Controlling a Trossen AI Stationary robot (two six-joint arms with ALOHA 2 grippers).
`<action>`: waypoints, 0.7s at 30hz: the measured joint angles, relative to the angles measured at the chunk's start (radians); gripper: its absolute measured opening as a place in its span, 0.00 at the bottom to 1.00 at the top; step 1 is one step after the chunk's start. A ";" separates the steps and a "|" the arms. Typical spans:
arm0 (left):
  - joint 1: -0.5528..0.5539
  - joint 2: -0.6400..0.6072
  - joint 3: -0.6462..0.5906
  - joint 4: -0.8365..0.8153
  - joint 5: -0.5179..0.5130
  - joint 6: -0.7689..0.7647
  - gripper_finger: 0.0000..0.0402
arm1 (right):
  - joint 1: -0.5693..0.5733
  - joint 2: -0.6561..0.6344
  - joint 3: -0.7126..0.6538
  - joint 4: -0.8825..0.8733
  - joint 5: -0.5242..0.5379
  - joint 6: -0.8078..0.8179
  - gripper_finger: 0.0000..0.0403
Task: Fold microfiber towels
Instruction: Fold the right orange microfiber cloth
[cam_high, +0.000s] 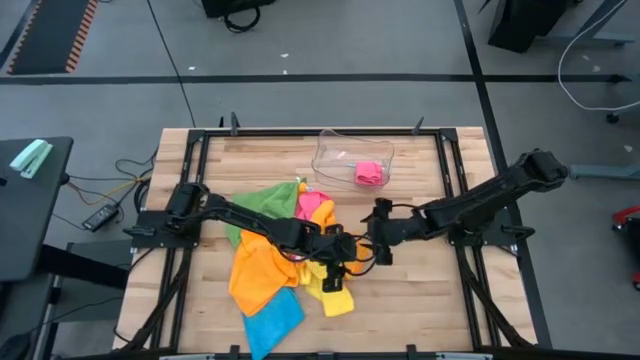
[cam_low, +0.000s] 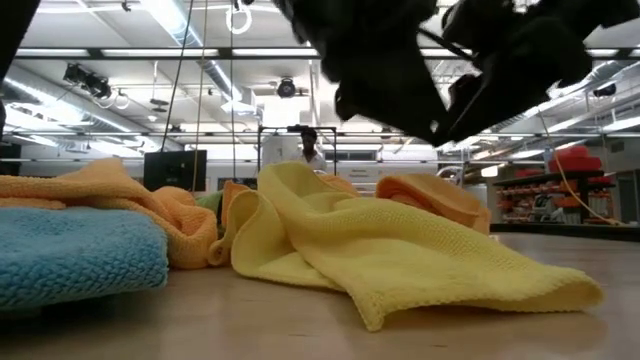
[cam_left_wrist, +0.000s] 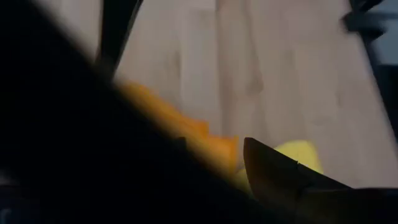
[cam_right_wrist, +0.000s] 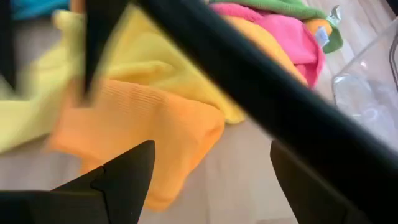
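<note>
Clock read on the high view, twelve at the bench's (cam_high: 420, 300) far edge.

Heap of microfiber towels (cam_high: 285, 255) loose and unfolded just off bench centre, toward nine o'clock. Within the heap: green towel (cam_high: 268, 200) at twelve, pink towel (cam_high: 316, 206) beside it at one, orange towel (cam_high: 258, 268) crumpled in the middle, yellow towel (cam_high: 338, 298) trailing to five, blue towel (cam_high: 272, 320) at six near the bench's near edge. All touching or overlapping.

Clear plastic tray (cam_high: 330, 150) at twelve o'clock from centre, well apart from the heap, holding a second pink towel, folded (cam_high: 370, 173).

Left end effector (cam_high: 340, 262) reaching in from nine o'clock, low over the meeting of orange and yellow cloth. Partly open, grasping nothing. From the left wrist, only orange and yellow cloth beyond a dark finger (cam_left_wrist: 280, 177).

Right end effector (cam_high: 372, 243) reaching in from three o'clock, just beside the left one at bench centre. Released, fingers (cam_right_wrist: 124, 174) spread wide, nothing between them; a fold of orange cloth lying on the wood just ahead, yellow and pink behind it.

Seen from bench height: yellow towel rumpled in front, both dark end effectors hanging above it, no cloth lifted off the wood.
</note>
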 joint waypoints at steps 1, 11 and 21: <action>0.005 0.020 0.001 0.049 0.001 0.003 0.42 | 0.013 -0.020 0.000 -0.035 0.010 0.021 0.81; 0.084 0.120 0.013 0.077 -0.036 0.055 0.36 | 0.148 -0.129 -0.002 -0.208 0.183 0.218 0.81; 0.094 0.111 0.020 -0.178 -0.040 0.050 0.29 | 0.208 -0.035 -0.002 -0.141 0.196 0.232 0.81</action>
